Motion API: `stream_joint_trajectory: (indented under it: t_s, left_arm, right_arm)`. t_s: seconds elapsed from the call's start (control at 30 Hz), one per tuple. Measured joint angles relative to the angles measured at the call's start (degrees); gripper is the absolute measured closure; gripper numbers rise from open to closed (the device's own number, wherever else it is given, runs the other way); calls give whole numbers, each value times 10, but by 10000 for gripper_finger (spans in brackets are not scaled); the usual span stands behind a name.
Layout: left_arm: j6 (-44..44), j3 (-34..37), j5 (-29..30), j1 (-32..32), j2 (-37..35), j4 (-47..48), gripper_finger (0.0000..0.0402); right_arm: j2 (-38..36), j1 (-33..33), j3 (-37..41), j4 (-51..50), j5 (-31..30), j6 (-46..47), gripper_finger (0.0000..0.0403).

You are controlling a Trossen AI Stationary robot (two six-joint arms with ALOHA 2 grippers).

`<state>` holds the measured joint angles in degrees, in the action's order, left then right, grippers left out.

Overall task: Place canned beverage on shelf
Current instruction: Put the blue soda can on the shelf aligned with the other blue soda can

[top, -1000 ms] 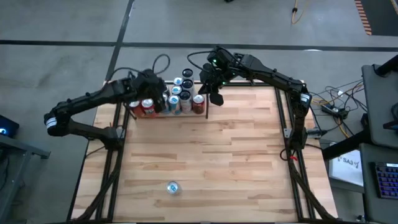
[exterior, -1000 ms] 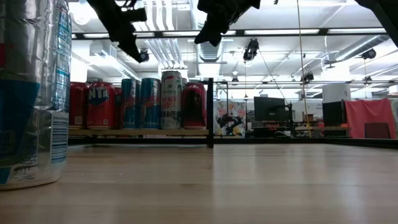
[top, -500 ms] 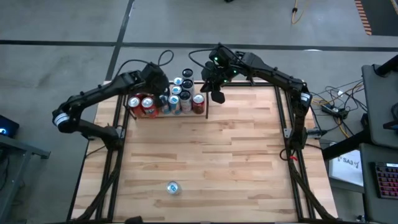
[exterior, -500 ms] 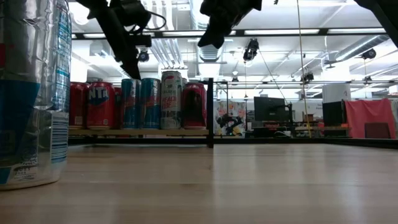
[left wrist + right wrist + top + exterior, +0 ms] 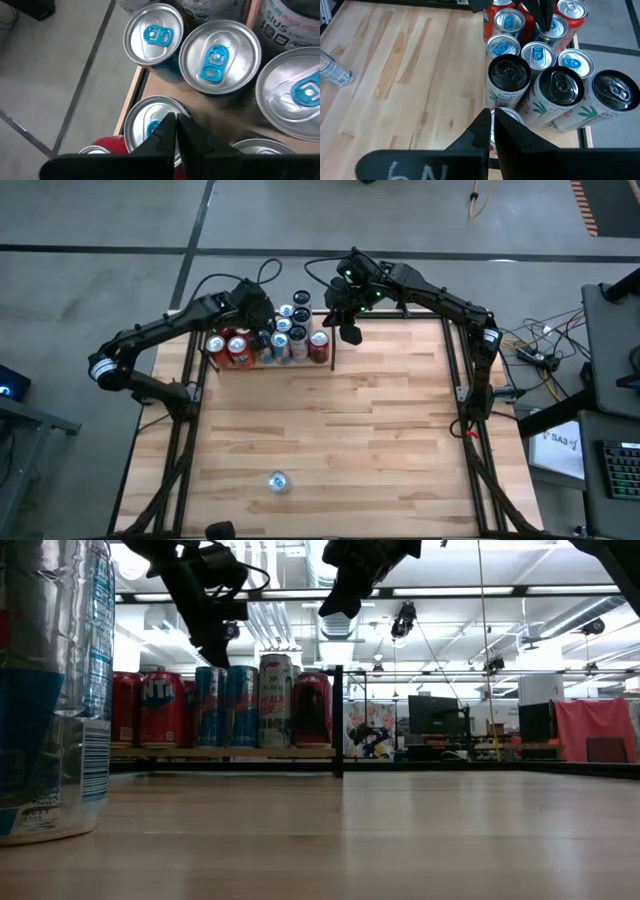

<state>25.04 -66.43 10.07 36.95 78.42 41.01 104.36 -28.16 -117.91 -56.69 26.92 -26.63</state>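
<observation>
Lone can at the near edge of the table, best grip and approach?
Grip the lone can across its round side wall, about mid-height. It stands upright, lid up, with bare table all around it, so any side is free. I would come from above or from the shelf side, fingers straddling the body. Both the left gripper and right gripper hover shut over the shelf cans.

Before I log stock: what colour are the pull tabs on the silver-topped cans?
Blue, clearest in the left wrist view: silver-topped cans.
</observation>
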Motion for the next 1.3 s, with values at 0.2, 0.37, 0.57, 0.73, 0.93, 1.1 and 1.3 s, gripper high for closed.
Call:
stream_joint_trajectory:
  t_s: [0.2, 0.37, 0.57, 0.73, 0.93, 1.1, 1.3]
  left_arm:
    - [0, 0, 0, 13, 1, -1, 402]
    - [0, -1, 0, 17, 1, 1, 402]
    - [0, -6, 0, 17, -12, 12, 402]
    - [5, -8, -1, 20, -27, 9, 402]
    - [17, 7, -1, 23, -15, 6, 402]
    - [19, 7, 0, 23, -1, -13, 402]
    - [28, 8, 0, 25, 6, -37, 402]
  right_arm:
    - [0, 0, 0, 0, 0, 0, 394]
    - [0, 0, 0, 0, 0, 0, 394]
    - [0, 0, 0, 0, 0, 0, 394]
    - [0, 0, 1, 0, 0, 0, 394]
    - [0, 0, 1, 0, 0, 0, 394]
    - [0, 0, 1, 0, 0, 0, 394]
    - [0, 0, 1, 0, 0, 0, 394]
